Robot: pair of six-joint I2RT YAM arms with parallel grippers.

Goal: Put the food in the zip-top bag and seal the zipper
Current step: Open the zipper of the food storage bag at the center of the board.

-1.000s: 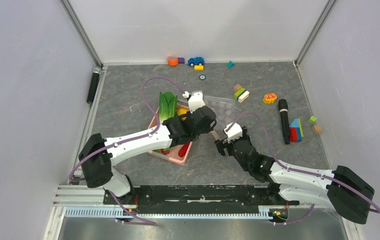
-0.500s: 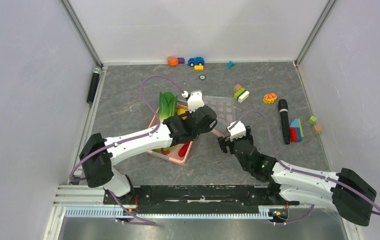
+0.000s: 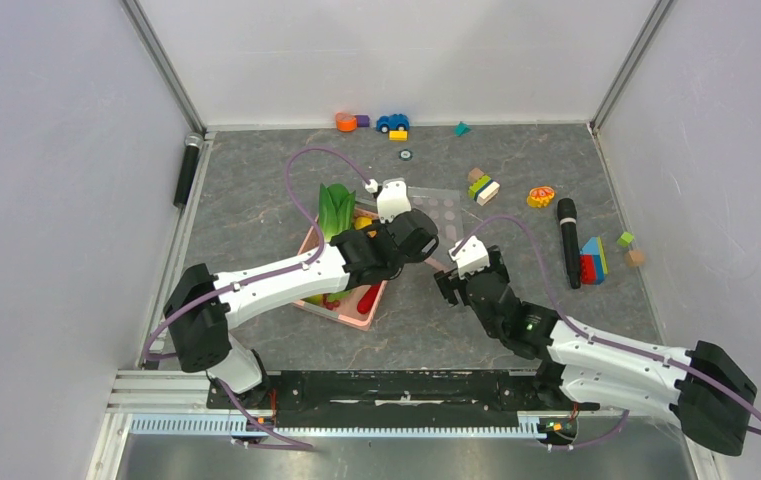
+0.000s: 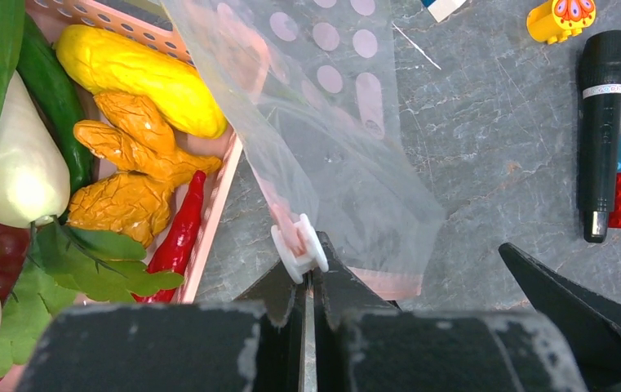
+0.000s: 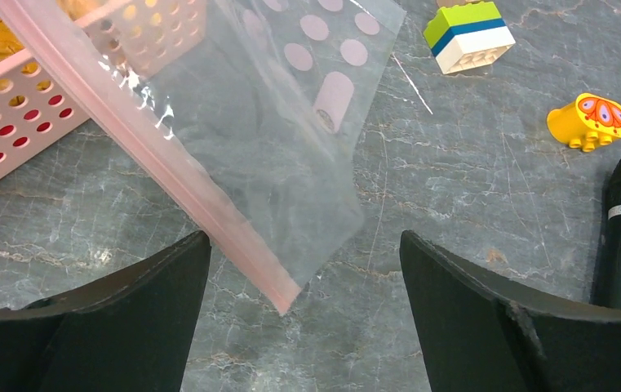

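Note:
The clear dotted zip-top bag lies right of the pink basket, with one edge lifted. In the left wrist view my left gripper is shut on the bag's pinkish zipper strip, just below the white slider. My right gripper is open, and the bag's near corner lies between its fingers, untouched. The food lies in the basket: bok choy, yellow mango, orange pieces and red chili. In the top view the left gripper and the right gripper are close together.
The pink slotted basket stands left of the bag. A black microphone lies to the right, with coloured blocks beside it. A yellow toy, a block stack and a toy car lie farther back.
My right gripper has moved a little forward, toward the bag's corner. My left wrist has stayed in place, still holding the zipper strip.

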